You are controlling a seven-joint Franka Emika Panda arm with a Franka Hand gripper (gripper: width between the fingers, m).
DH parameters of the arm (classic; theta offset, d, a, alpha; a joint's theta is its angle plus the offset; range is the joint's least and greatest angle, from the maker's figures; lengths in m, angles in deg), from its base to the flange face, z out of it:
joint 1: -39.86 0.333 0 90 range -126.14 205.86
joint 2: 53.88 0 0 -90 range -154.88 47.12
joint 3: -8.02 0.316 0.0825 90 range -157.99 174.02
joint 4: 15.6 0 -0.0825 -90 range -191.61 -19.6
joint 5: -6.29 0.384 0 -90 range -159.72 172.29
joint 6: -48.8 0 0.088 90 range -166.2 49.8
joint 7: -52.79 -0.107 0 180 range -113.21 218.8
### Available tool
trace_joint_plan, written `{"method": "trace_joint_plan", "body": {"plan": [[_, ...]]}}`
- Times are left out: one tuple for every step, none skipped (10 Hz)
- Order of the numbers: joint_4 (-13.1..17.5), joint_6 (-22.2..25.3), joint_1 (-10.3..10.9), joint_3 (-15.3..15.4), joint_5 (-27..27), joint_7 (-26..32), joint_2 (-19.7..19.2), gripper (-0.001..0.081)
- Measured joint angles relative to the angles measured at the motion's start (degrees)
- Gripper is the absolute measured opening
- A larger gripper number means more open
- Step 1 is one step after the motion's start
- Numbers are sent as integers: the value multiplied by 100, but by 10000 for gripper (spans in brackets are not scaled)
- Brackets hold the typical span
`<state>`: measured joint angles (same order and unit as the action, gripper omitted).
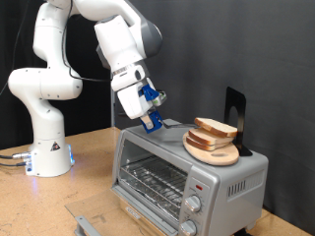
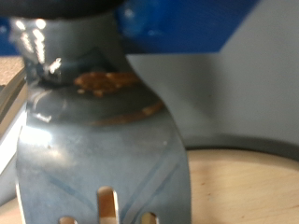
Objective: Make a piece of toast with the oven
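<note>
The oven (image 1: 187, 182) stands at the exterior view's lower right, its door (image 1: 98, 218) folded down and the wire rack (image 1: 153, 182) showing. The slices of toast (image 1: 215, 129) lie stacked on a round light-wood board (image 1: 210, 152) on the oven's top. My gripper (image 1: 153, 114) hangs over the oven's top at the exterior view's left of the board, shut on a grey metal spatula (image 1: 165, 125). In the wrist view the slotted spatula blade (image 2: 103, 159) fills the picture, with the board's rim (image 2: 243, 173) just beyond it. The toast does not show there.
A black upright holder (image 1: 234, 113) stands on the oven's top behind the board. Round knobs (image 1: 196, 205) run down the oven's front. The robot's white base (image 1: 47, 147) stands on the wooden table (image 1: 59, 202) at the exterior view's left.
</note>
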<state>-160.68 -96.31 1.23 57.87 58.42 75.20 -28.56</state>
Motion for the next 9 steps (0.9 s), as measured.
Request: {"method": "trace_joint_plan", "body": {"plan": [[4,-104,-6,49,0,0,-37,269],[20,-191,-9,88,-1,0,-80,269],[53,-237,-25,124,-23,0,-130,269],[88,-261,-52,156,-71,-1,-168,269],[118,-264,-92,197,-158,-2,-193,269],[139,-231,-135,231,-376,-13,-214,269],[145,-221,-196,287,-592,-15,-229,269],[136,-289,-224,329,-699,65,-245,269],[111,-422,-220,349,-708,230,-262,269]]}}
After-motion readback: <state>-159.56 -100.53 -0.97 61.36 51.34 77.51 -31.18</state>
